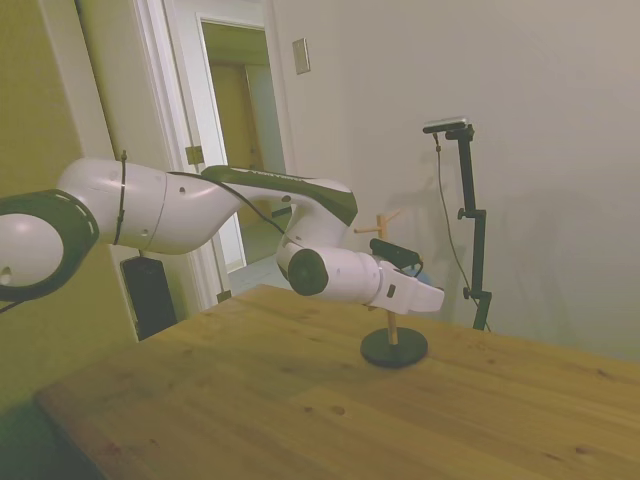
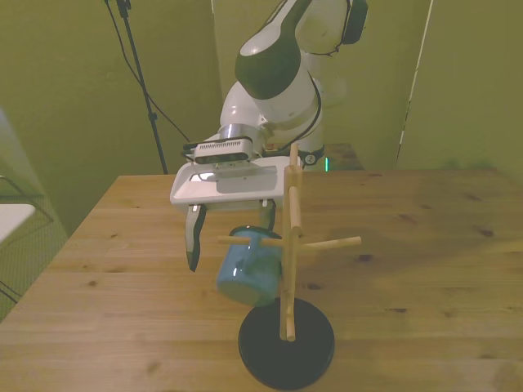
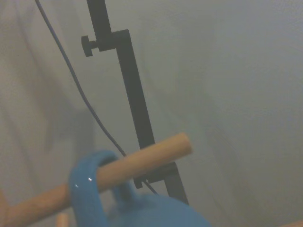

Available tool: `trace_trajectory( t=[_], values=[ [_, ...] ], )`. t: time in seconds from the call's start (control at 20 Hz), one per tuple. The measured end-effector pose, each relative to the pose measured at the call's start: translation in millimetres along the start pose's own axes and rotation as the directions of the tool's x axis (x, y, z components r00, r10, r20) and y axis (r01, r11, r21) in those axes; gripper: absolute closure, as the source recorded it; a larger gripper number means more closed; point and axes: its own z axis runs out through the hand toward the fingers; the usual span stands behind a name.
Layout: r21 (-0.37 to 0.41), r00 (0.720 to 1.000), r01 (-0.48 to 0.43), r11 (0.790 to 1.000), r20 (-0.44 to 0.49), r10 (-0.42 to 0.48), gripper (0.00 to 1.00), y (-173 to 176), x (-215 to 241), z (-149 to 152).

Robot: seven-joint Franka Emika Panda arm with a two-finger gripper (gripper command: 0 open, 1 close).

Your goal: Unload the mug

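mug (image 2: 249, 275) hangs by its loop handle (image 3: 87, 187) on a peg (image 3: 142, 161) of the wooden stand (image 2: 289, 245), gripper (image 2: 231, 237) fingers spread around it, not clamped; looks light, stiff, slick enamel, so I'd pinch the rim wall and slide it off

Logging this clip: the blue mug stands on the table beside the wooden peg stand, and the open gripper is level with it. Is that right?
Not quite. The mug is not on the table; it hangs by its handle from a peg of the wooden peg stand, as the front and wrist views show. The rest holds: the gripper is open and level with it.
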Motion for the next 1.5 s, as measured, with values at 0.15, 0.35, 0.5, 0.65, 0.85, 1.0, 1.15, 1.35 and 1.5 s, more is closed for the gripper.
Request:
trace_trajectory(
  t=[0.15, 0.35, 0.5, 0.65, 0.85, 1.0, 1.15, 1.35, 1.5],
  values=[
    [0.002, 1.0, 0.004, 1.0, -0.001, -0.004, 1.0, -2, -2, 11],
    [0.002, 1.0, 0.009, 1.0, -0.003, -0.009, 1.0, -1, 0, 15],
    [0.004, 1.0, 0.01, 1.0, -0.006, -0.01, 1.0, -2, 1, 16],
    [0.007, 1.0, 0.011, 1.0, -0.007, -0.011, 1.0, -2, 3, 15],
    [0.008, 1.0, 0.011, 1.0, -0.007, -0.011, 1.0, -3, 3, 16],
    [0.009, 1.0, 0.011, 1.0, -0.007, -0.011, 1.0, -3, 3, 16],
    [0.01, 1.0, 0.011, 1.0, -0.008, -0.011, 1.0, -3, 3, 15],
    [0.01, 1.0, 0.011, 1.0, -0.01, -0.011, 1.0, -3, 5, 15],
    [0.009, 1.0, 0.011, 1.0, -0.012, -0.01, 1.0, -3, 6, 15]
  ],
)
